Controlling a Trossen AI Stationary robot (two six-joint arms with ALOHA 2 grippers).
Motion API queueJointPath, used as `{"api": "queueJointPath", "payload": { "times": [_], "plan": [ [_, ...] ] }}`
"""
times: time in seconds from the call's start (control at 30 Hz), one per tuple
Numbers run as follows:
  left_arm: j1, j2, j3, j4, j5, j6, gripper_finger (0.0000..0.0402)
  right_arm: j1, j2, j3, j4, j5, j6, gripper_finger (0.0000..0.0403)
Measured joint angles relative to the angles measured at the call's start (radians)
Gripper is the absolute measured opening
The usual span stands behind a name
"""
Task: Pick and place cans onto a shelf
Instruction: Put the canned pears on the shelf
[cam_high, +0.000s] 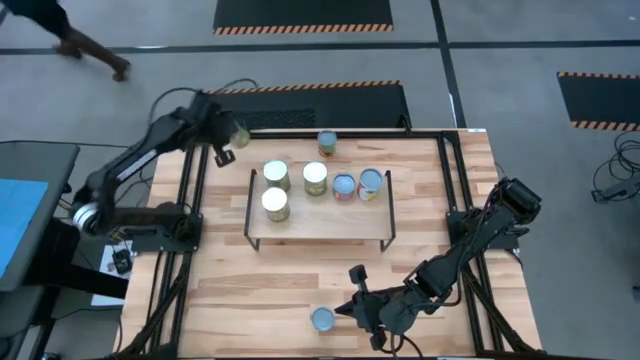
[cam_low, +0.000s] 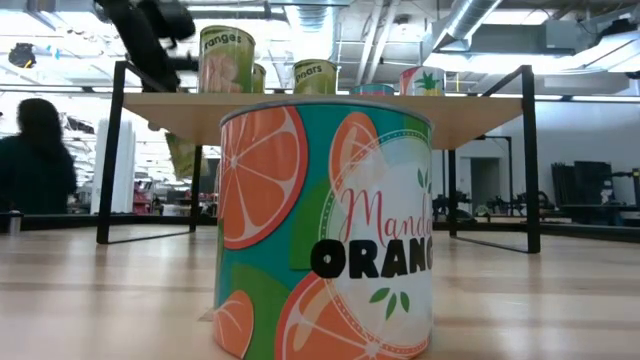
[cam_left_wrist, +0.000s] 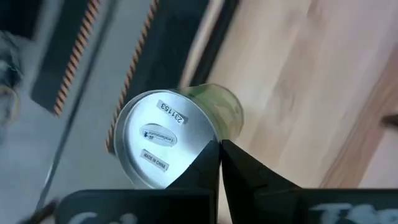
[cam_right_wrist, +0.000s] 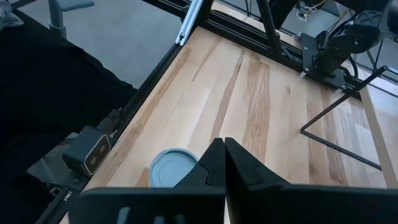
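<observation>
Right now a green-label can (cam_left_wrist: 165, 140) is held in the air near the far left corner of the table (cam_high: 250, 280), silver top showing, in the tips of the left gripper (cam_left_wrist: 219, 149). That gripper's fingers are pressed together on the can's rim, so the can looks gripped. Risk: it's close to the table edge, and a nudge from the closed tips could tip it or roll it off.

Shelf (cam_high: 320, 225) is mid-table and carries five cans (cam_high: 315, 177). A loose can (cam_high: 327, 142) stands just behind the shelf. A mandarin orange can (cam_low: 325, 225) waits near the front edge, just beside the right gripper (cam_right_wrist: 224, 149), whose fingers are also pressed together, but holding nothing. The back-row cans could block a carry-in from behind. A person (cam_low: 40, 150) is in the room beyond the table.
</observation>
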Motion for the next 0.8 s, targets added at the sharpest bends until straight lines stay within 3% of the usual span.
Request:
{"api": "queueJointPath", "payload": {
  "times": [0.2,0.3,0.47,0.57,0.7,0.8],
  "plan": [
    [0.004,-0.259,0.000,0.013,0.077,-0.057,0.0000,0.003,-0.021,0.000,-0.024,0.011,0.000,0.0010],
    [0.019,-0.389,0.000,0.013,0.130,-0.094,0.0000,0.007,-0.042,0.001,-0.053,0.073,-0.008,0.0010],
    [0.027,-0.568,0.001,0.031,0.310,-0.202,0.0000,0.027,-0.104,0.000,-0.076,0.195,-0.078,0.0006],
    [0.027,-0.648,0.001,0.054,0.415,-0.261,0.0000,0.018,-0.129,-0.003,-0.084,0.210,-0.102,0.0005],
    [0.027,-0.733,0.002,0.078,0.502,-0.325,0.0000,-0.038,-0.143,-0.079,0.021,0.210,-0.134,0.0004],
    [0.027,-0.780,0.002,0.085,0.538,-0.350,0.0000,-0.096,-0.143,-0.167,0.236,0.176,-0.192,0.0004]
  ]
}}
